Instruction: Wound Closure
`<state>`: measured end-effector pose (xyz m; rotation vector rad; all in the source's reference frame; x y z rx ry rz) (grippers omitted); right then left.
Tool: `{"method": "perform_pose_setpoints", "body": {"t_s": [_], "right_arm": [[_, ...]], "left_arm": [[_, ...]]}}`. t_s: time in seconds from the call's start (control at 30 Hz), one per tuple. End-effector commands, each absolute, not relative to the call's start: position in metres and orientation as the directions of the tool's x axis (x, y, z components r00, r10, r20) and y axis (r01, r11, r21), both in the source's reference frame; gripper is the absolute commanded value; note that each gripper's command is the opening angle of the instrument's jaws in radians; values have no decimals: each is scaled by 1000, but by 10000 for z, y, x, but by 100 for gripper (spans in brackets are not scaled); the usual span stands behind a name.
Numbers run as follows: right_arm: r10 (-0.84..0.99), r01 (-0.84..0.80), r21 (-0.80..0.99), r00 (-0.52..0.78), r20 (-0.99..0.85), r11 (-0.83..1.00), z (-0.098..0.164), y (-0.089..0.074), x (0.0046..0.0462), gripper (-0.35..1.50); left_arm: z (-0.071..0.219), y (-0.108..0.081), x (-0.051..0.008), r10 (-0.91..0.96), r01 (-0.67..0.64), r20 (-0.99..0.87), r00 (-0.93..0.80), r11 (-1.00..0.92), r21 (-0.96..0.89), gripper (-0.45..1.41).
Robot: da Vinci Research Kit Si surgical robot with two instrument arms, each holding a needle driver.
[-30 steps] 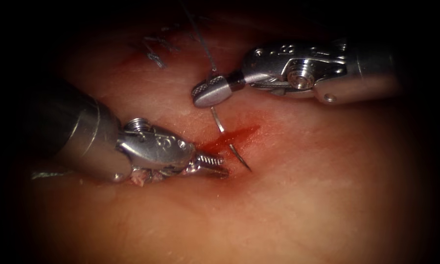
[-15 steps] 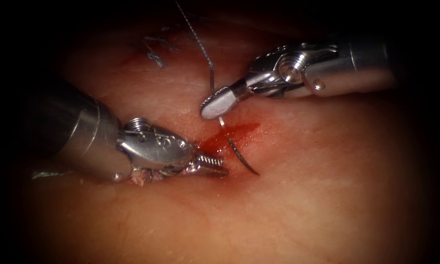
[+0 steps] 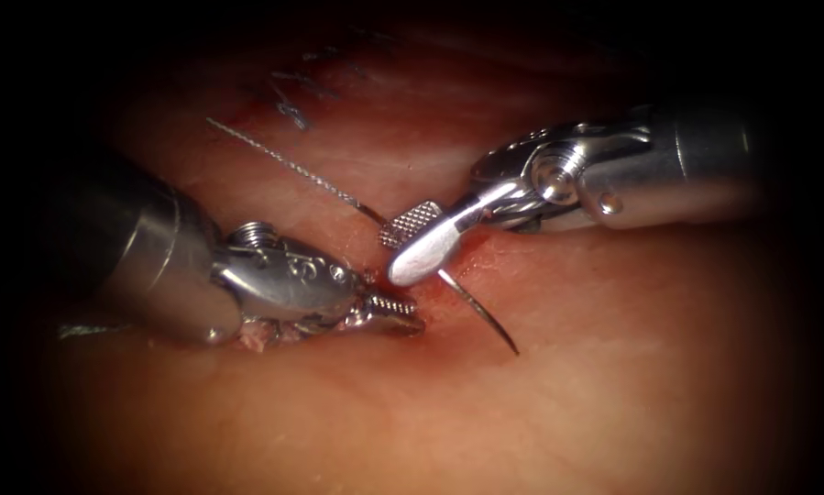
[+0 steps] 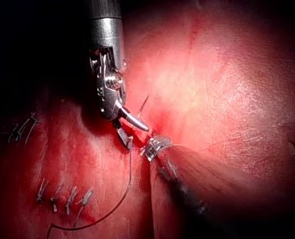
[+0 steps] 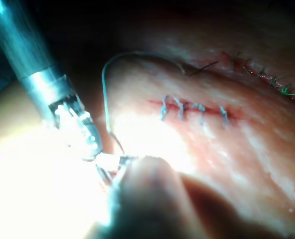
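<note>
Now right tool (image 3: 410,246) jaws parted around needle (image 3: 481,313) at cut; left tool (image 3: 395,312) jaws clenched on tissue (image 3: 613,385); thread (image 3: 283,165) trailing far left.

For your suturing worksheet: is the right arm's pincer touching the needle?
Cannot tell. In the endoscope view the right pincer stands open, and the needle emerges from beneath its lower jaw, which hides any contact or gap.
</note>
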<state>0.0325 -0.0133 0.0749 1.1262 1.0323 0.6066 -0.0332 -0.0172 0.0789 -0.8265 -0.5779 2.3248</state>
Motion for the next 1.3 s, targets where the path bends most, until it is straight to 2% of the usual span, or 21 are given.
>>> {"method": "perform_pose_setpoints", "body": {"t_s": [0.03,0.07,0.17,0.4,0.57,0.8,0.93,1.3], "right_arm": [[786,125,879,404,-468,460,764,-129,330,120],[755,128,840,383,-533,527,769,-122,329,128],[745,83,812,353,-566,577,782,-107,321,130],[781,-14,822,319,-536,569,784,-77,291,148],[809,-57,834,287,-512,548,770,-59,269,148],[820,-16,849,271,-504,528,765,-57,246,133],[814,-8,846,276,-510,533,769,-65,239,133],[810,-8,842,277,-516,539,773,-74,239,133]], "left_arm": [[792,-176,-337,649,-379,-420,-634,-735,-563,-17],[789,-175,-337,642,-370,-430,-634,-741,-561,-15],[783,-173,-337,630,-362,-451,-632,-755,-547,-19],[778,-177,-341,613,-352,-467,-638,-771,-531,-19],[774,-174,-347,602,-346,-489,-631,-783,-518,-9],[764,-161,-351,577,-355,-548,-606,-812,-463,23],[761,-156,-358,563,-360,-575,-594,-825,-436,35],[771,-154,-382,545,-357,-585,-601,-838,-413,35]]}}
